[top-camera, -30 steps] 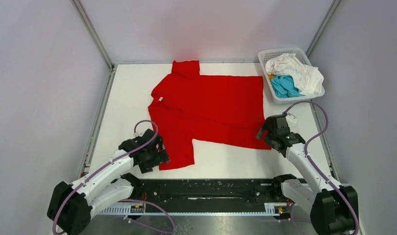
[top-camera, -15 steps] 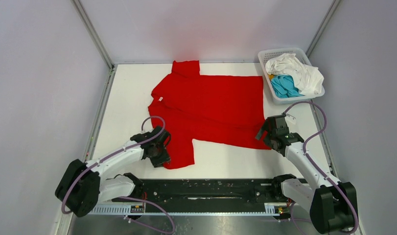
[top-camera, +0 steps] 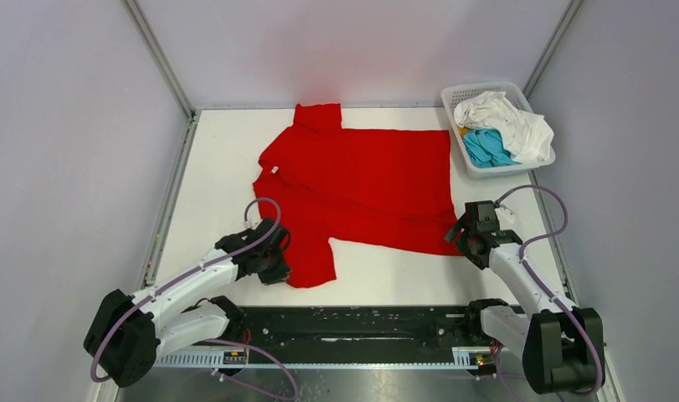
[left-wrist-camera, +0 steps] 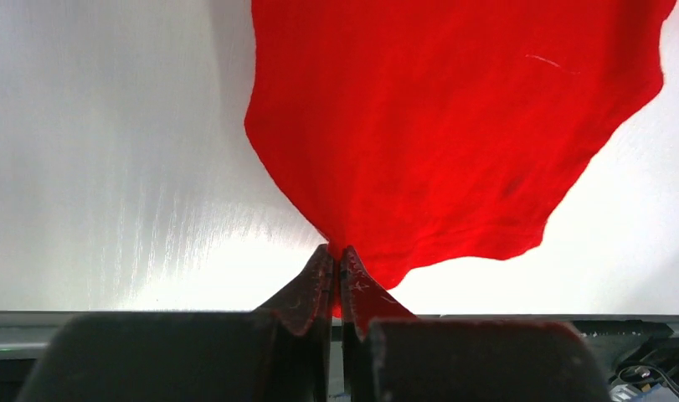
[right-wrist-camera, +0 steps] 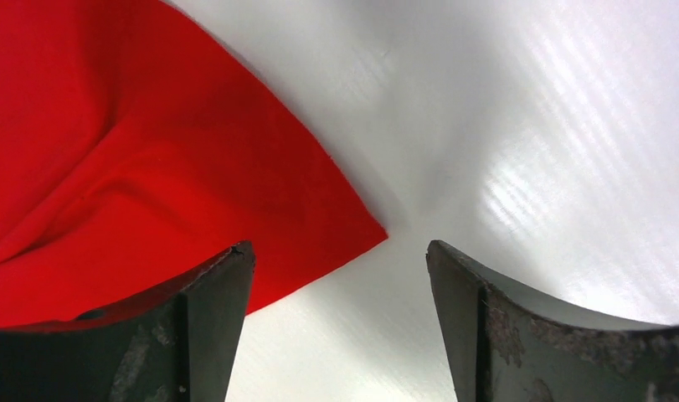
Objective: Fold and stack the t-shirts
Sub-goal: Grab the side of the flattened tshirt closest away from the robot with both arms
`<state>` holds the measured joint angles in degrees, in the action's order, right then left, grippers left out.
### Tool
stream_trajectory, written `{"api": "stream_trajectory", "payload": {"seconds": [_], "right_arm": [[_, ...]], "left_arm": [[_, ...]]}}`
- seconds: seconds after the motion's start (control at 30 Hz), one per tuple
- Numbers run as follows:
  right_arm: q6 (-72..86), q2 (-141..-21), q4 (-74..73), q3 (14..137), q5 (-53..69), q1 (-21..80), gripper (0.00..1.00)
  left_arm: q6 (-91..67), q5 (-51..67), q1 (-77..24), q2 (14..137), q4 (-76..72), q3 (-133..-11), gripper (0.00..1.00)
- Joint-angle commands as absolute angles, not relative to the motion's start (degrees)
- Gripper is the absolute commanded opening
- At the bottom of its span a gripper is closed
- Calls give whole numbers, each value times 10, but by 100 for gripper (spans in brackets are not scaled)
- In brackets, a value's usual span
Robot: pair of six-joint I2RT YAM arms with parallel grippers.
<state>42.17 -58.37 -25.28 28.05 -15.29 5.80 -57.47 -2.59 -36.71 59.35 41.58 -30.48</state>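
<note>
The left end effector [left-wrist-camera: 336,261] has slid forward and clamped the near sleeve hem of the red t-shirt [top-camera: 361,176] spread on the table [top-camera: 210,167]; the right end effector [right-wrist-camera: 340,251], jaws apart, straddles its hem corner.

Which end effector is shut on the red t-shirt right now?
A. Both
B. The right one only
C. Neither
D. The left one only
D: in the left wrist view the left end effector pinches an edge of the red t-shirt with its fingers together, while the right end effector stands open at the shirt's corner.
</note>
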Motion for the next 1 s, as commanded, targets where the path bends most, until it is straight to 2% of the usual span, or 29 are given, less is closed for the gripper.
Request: {"api": "stream_trajectory", "payload": {"seconds": [0.0,0.1,0.3,0.33,0.47,0.53,0.7,0.97], "right_arm": [[457,-601,-234,271,-105,55,79],[460,-603,-234,260,-89,55,72],[461,-629,-218,235,-77,55,64],[459,-637,-211,235,-78,54,57],[456,-660,-194,247,-74,55,44],[453,-663,-192,251,-71,54,30],[444,-639,-212,251,-76,54,7],[434,-506,-372,252,-68,55,4]], "left_arm": [[-592,-3,-369,559,437,-285,0],[-600,-3,-369,539,441,-277,0],[-604,-3,-370,521,436,-274,0],[-603,-3,-370,520,436,-274,0],[-603,-3,-370,517,437,-272,0],[-603,4,-370,512,439,-271,0],[-610,17,-370,488,471,-275,0],[-664,56,-383,384,601,-270,0]]}}
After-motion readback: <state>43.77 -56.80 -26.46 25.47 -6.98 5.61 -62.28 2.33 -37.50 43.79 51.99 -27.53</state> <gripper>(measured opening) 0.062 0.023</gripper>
